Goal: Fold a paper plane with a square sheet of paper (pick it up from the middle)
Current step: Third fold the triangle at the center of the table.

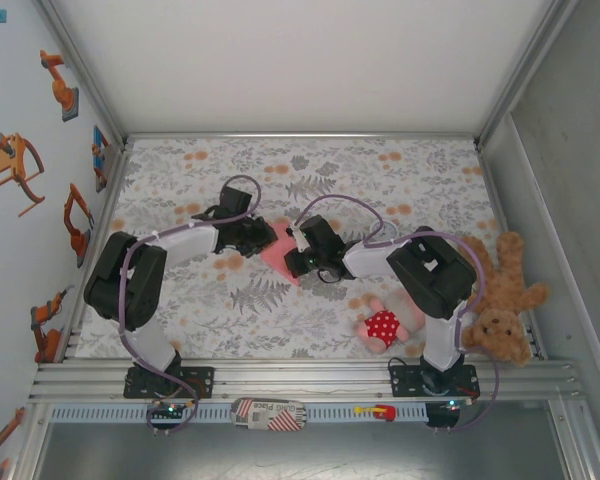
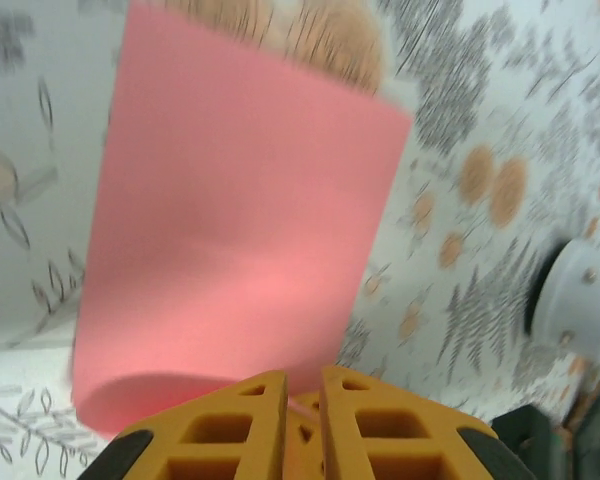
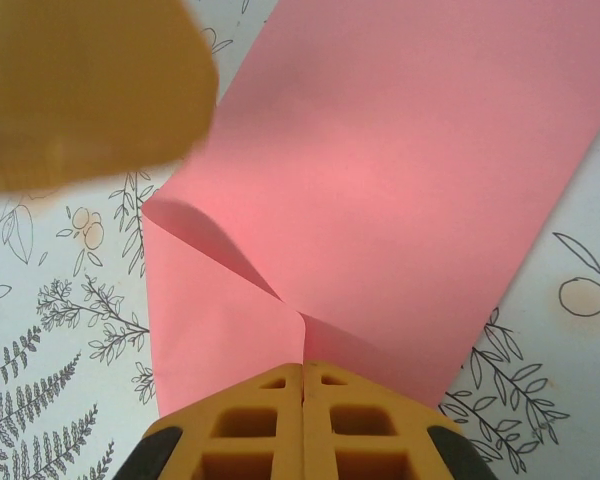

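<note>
Two grippers are flanking the square sheet of paper (image 1: pixel 276 258) for creasing: right gripper (image 3: pixel 302 372) clamping it from 3 o'clock, left gripper (image 2: pixel 302 388) at 9 o'clock barely parted, grip unclear

Left end effector (image 2: pixel 302 385) nearly closed — right end effector (image 3: pixel 302 375) clamped tight.

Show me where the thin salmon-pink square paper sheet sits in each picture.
Top external: thin salmon-pink square paper sheet, a small patch at the picture's middle.
Left wrist: sheet across the middle, left of centre.
Right wrist: sheet from bottom centre to upper right.
Shared landmark: grey-and-orange floral table cover beneath it.
</note>
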Controlling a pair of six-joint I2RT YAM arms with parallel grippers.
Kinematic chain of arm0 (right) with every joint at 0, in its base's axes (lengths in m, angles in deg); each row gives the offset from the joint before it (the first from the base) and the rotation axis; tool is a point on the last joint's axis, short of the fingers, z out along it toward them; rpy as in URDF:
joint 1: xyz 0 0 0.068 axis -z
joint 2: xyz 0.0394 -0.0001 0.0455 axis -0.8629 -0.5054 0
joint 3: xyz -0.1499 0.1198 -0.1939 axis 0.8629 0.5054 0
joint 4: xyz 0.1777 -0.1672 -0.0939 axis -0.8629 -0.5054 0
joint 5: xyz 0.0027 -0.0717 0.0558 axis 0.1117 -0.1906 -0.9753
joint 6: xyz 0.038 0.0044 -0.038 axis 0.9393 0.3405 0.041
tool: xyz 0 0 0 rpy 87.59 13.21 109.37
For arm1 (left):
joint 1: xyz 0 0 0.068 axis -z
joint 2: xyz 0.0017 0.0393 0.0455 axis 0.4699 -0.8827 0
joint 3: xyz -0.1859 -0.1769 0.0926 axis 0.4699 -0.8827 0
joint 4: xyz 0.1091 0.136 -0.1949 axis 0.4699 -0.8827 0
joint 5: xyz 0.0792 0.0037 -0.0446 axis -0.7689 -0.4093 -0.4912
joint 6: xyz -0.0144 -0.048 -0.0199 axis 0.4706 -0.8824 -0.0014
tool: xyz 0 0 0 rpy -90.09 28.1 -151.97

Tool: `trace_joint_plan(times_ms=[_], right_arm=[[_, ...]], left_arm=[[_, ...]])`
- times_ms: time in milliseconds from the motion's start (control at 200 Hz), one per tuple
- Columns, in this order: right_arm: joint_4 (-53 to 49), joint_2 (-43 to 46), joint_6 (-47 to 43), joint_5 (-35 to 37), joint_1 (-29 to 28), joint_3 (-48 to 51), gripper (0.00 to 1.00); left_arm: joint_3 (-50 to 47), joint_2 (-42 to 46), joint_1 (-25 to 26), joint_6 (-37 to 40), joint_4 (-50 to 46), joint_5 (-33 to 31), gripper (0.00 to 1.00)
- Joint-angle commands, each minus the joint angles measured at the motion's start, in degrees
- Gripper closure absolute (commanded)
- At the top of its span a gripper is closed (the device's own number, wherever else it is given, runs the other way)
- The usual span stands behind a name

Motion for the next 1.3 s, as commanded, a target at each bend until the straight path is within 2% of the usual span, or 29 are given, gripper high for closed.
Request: trace_joint_plan(times_ms=[0, 310, 626, 1292], right_arm=[[-0.27, 0.53, 1.19, 0.54, 0.28, -0.72, 1.00], [0.00, 1.03, 1.45, 0.73, 0.39, -0.33, 1.00], [0.48, 1.74, 1.75, 1.79, 0.64, 0.35, 1.00], [-0.28, 1.60, 1.33, 4.18, 0.66, 1.02, 1.00]], left_arm=[[3.28, -3.73, -1.50, 2.86, -3.36, -0.42, 0.82], [9.58, -11.62, -1.94, 4.32, -5.31, 2.40, 0.85], [11.03, -14.91, -1.94, 5.68, -9.73, 1.50, 0.88], [11.53, -15.90, -1.92, 6.39, -10.63, 1.15, 0.89]])
